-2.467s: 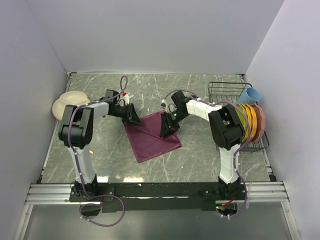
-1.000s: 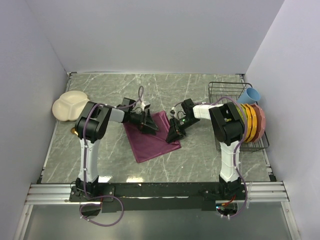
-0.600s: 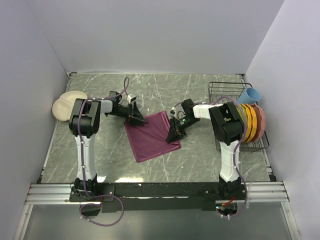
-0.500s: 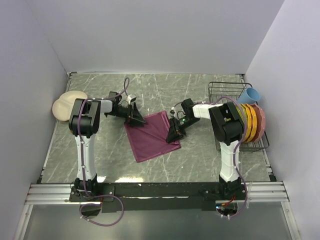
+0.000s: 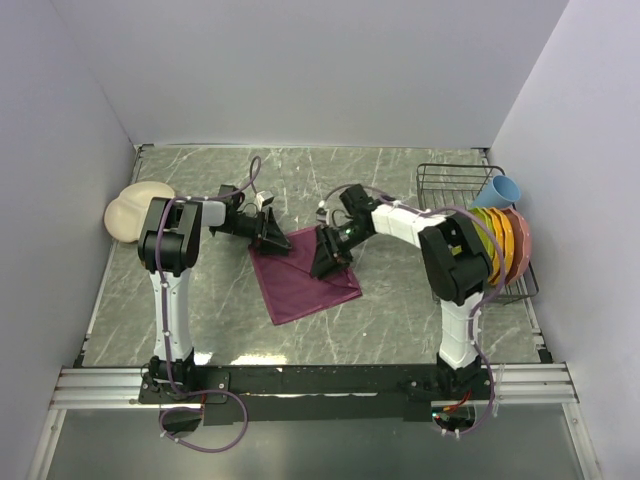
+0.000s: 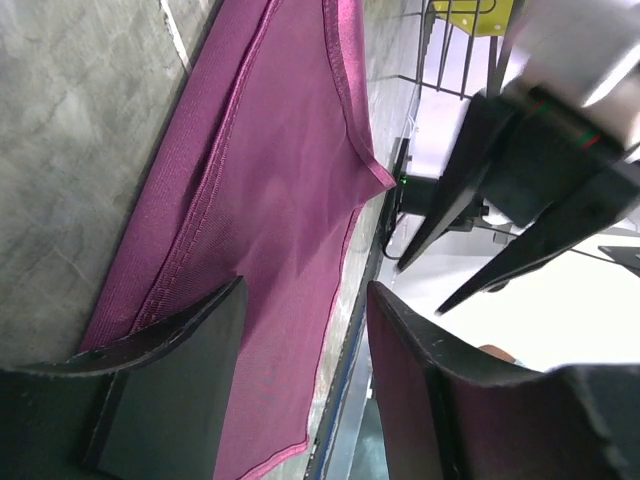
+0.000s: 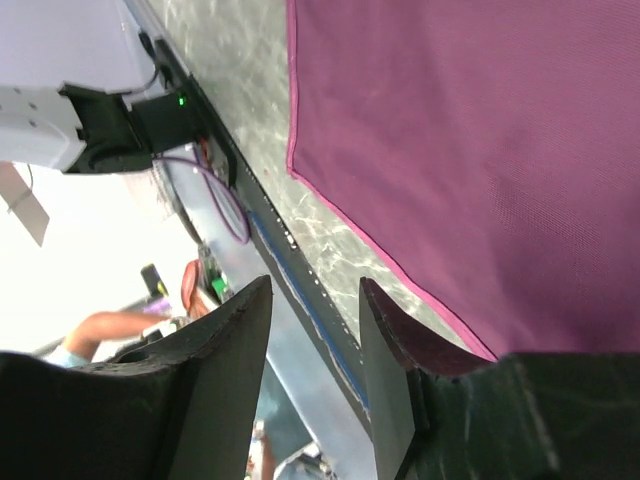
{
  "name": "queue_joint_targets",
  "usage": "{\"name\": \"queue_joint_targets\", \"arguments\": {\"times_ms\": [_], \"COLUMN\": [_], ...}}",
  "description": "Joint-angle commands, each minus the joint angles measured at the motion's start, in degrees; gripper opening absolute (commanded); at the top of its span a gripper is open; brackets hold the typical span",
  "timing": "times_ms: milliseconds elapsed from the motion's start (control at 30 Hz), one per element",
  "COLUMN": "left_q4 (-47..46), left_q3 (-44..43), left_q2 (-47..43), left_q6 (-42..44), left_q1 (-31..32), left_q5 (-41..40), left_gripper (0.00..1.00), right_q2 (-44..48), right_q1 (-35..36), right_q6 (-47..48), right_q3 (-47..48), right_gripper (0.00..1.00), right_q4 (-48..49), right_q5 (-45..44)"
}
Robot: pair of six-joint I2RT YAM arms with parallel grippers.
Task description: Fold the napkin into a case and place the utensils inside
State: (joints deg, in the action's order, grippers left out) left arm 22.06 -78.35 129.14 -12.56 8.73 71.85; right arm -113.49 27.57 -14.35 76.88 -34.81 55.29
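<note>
Leftward is where the right claw (image 5: 326, 260) has gone since half a second ago: it was over the napkin's (image 5: 300, 288) right edge and is now further in over the cloth. Its jaws have also spread. The left claw (image 5: 271, 236) has barely shifted.

On the grey marbled table (image 5: 200, 300) the napkin lies flat near the middle, turned like a diamond with one corner toward the near edge. The dish rack (image 5: 450, 178) stands at the right edge, well apart from the cloth. It holds a row of plates (image 5: 503, 240) and a blue cup (image 5: 500, 188). A cream plate (image 5: 128, 212) sits at the left edge.

The left claw is low at the napkin's far-left edge, jaws apart and gripping nothing. From its wrist camera the cloth spreads out beyond and between the two fingers, with a stitched hem running along it. One corner reaches toward the right claw's tips.

The right claw hangs over the far-right part of the napkin, released and holding nothing. From its wrist camera the cloth fills the upper right, and bare table shows between the fingers.
</note>
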Motion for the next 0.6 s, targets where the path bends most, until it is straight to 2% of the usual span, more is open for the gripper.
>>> {"name": "queue_joint_targets", "arguments": {"times_ms": [0,133,433,567], "left_q4": [2.28,2.98,6.15,7.2], "left_q3": [1.27,0.56,-1.37,-2.07], "left_q2": [-0.21,0.32,2.08,2.08], "left_q6": [5.17,5.79,8.43,9.48], "left_q1": [0.41,0.32,0.23,0.32], "left_q5": [-4.88,-5.58,-6.99,-6.91], "left_gripper": [0.58,0.58,0.58,0.58], "right_q2": [-3.83,-6.65,-5.34,-4.99], "right_q1": [0.91,-1.02,-5.77,-6.04], "right_q6": [-1.56,1.6,6.0,5.65], "right_q3": [-0.5,-2.17,-13.94,-13.17], "right_gripper": [0.49,0.49,0.48,0.47], "right_q4": [1.67,0.97,0.88,0.09], "right_q5": [1.49,0.62,-0.27,1.84]}}
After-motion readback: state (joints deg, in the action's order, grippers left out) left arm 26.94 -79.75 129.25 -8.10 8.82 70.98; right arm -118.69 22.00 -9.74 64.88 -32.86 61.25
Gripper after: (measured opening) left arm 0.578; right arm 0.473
